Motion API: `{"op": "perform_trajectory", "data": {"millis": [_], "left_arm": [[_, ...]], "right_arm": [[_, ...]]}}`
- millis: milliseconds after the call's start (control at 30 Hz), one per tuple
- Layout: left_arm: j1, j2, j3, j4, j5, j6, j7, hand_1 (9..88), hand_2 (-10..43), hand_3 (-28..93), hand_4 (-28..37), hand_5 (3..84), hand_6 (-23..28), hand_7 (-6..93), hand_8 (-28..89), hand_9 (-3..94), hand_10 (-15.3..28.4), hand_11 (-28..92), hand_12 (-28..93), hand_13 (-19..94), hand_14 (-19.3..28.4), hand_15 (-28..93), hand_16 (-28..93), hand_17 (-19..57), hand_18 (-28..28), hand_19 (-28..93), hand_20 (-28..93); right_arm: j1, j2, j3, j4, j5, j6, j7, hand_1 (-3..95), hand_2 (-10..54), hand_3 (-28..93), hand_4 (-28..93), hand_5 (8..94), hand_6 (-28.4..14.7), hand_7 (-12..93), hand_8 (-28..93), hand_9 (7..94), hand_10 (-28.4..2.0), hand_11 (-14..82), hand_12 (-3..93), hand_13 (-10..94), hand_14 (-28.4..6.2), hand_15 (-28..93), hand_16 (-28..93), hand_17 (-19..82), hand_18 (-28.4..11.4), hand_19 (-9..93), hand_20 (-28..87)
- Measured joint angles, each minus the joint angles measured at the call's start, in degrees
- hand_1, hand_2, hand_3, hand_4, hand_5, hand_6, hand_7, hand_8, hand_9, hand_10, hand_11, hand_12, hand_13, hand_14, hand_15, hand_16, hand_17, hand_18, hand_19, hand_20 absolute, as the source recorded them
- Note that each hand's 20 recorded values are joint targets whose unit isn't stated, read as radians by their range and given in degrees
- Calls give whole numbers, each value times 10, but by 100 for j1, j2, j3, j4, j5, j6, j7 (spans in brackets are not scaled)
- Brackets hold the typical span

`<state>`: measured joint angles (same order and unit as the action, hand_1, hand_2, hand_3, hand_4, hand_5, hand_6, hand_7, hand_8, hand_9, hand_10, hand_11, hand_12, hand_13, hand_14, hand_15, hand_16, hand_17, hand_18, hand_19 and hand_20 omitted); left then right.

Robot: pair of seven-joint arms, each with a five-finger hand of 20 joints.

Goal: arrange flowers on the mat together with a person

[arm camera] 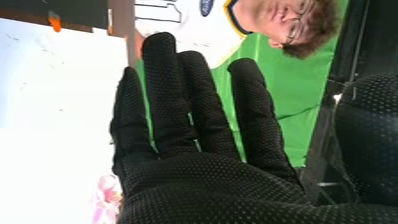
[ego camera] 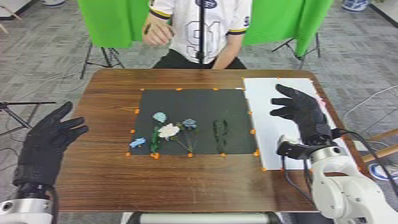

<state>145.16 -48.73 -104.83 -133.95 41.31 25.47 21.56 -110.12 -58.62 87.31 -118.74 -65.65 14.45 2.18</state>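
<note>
One empty right hand [ego camera: 308, 117], mine to steer, fingers straight and spread over white sheet [ego camera: 271, 117]. Pink flower [arm camera: 107, 196] on sheet, just to hand's right, near table [ego camera: 178, 185] edge; its long axis I cannot tell. Left hand [ego camera: 42, 145], relaxed and holding nothing, well apart at opposite edge. My call: right hand takes bloom, carries left to dark mat [ego camera: 191, 102], beside white flower [ego camera: 169, 131].

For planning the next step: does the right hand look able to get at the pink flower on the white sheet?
Probably yes. The right hand hangs open and empty over the white sheet, close to the pink flower, and nothing seems to lie between them.
</note>
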Motion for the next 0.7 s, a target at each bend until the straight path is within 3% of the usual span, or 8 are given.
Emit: {"op": "perform_trajectory", "data": {"millis": [367, 700], "left_arm": [[-54, 1, 41, 1, 3, -1, -47, 180, 67, 781, -283, 317, 65, 169, -116, 320, 190, 339, 102, 219, 255, 624, -122, -94, 211, 501, 148], [-45, 24, 52, -1, 4, 5, -51, 182, 66, 782, -283, 317, 65, 170, -116, 320, 190, 340, 103, 219, 255, 625, -122, -95, 211, 502, 148]], "right_arm": [[208, 216, -39, 143, -607, 96, 414, 194, 57, 750, -249, 442, -9, 137, -109, 458, -187, 175, 155, 416, -202, 607, 84, 104, -228, 583, 232], [812, 848, -194, 550, -2650, 388, 1878, 224, 28, 756, -236, 421, -7, 141, -109, 431, -180, 156, 151, 443, -190, 618, 82, 138, -230, 620, 221]]}}
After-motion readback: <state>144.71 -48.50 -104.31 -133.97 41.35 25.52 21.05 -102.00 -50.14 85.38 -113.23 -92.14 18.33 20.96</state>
